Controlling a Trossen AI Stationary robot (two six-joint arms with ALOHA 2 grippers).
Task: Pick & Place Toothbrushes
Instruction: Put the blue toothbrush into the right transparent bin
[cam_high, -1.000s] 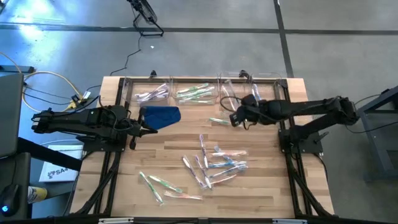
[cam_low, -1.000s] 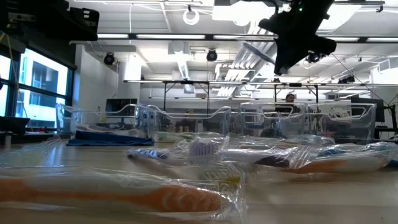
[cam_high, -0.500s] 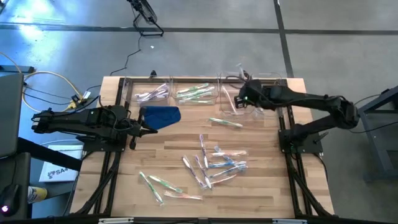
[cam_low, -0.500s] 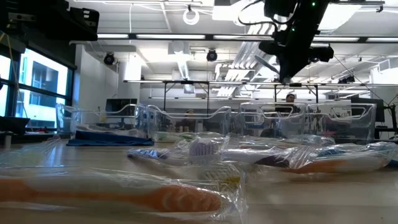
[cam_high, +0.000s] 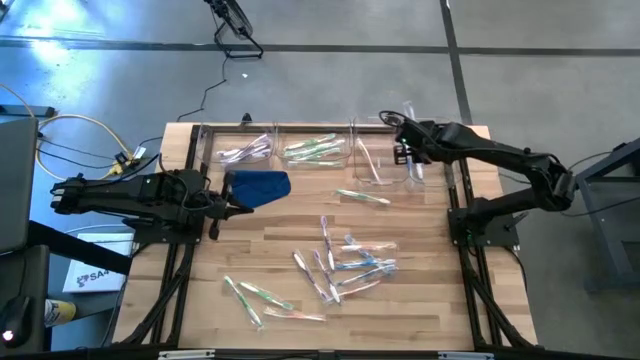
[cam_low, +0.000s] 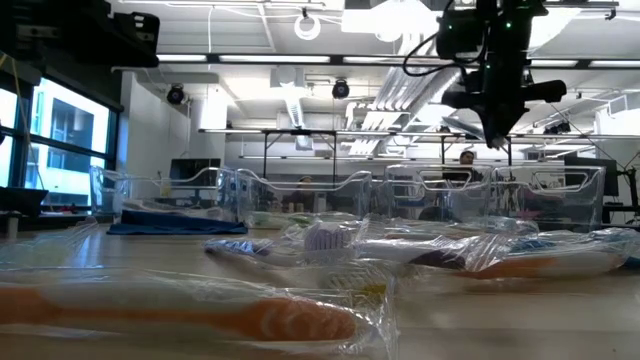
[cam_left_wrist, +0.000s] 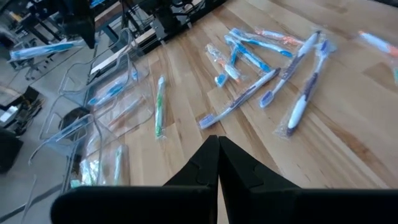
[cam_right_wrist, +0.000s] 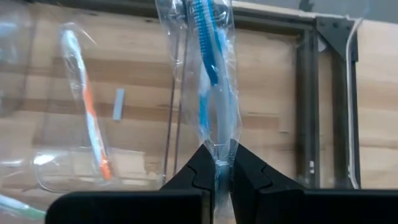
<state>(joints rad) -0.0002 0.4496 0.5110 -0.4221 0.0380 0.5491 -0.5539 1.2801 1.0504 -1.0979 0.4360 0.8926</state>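
Note:
My right gripper (cam_high: 410, 158) hangs above the clear bins (cam_high: 385, 165) at the table's far right and is shut on a blue toothbrush (cam_right_wrist: 203, 56) in clear wrapping. In the low view it (cam_low: 495, 138) is high over the bin row. An orange toothbrush (cam_right_wrist: 90, 115) lies in the bin below. Several loose toothbrushes (cam_high: 345, 265) lie flat on the wood in the middle, and a green one (cam_high: 362, 196) lies nearer the bins. My left gripper (cam_high: 245, 207) waits shut at the left edge, beside a blue cloth (cam_high: 258, 185). My right gripper pinches one end of the toothbrush's clear wrapping (cam_right_wrist: 217, 152) between its two fingers (cam_right_wrist: 198, 171). The blue brush runs on away from the fingertips, its bristle end nearest them. The fingers slant steeply down from above. The toothbrush is lifted clear, over the bins.
Clear bins line the far edge; two on the left hold whitish (cam_high: 245, 152) and green (cam_high: 315, 148) toothbrushes. More toothbrushes (cam_high: 255, 298) lie near the front left. The table's metal frame (cam_right_wrist: 308, 99) runs below my right gripper.
My right gripper has swung from above the green toothbrush toward the table's far right corner, carrying the wrapped blue toothbrush clear of the table. Its wrist has turned and tipped further down on the way. It now hangs over the rightmost bins.

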